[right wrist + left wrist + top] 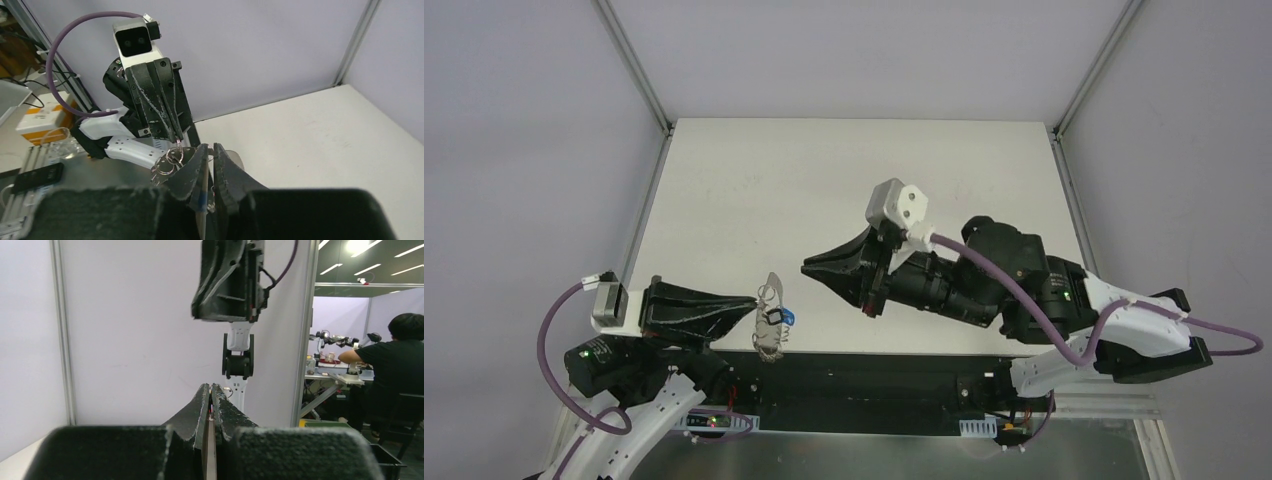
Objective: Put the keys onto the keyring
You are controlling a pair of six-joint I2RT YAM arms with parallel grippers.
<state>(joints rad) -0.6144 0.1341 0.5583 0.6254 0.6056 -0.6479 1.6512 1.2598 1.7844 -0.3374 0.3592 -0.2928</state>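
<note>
We see the left gripper (749,302) pinched shut on the keyring (770,292), above the table's (844,170) near edge. The keys (776,320), one blue-headed, bunch beneath it. The right gripper (808,268) is near, fingers almost together; we cannot tell if they hold anything.

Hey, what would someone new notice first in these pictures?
Most striking is the keyring, fringed with keys, dangling from the shut left gripper near the table's front edge. One blue key head stands out at its side. The right gripper points at the bunch from the right, not touching in the top view.
</note>
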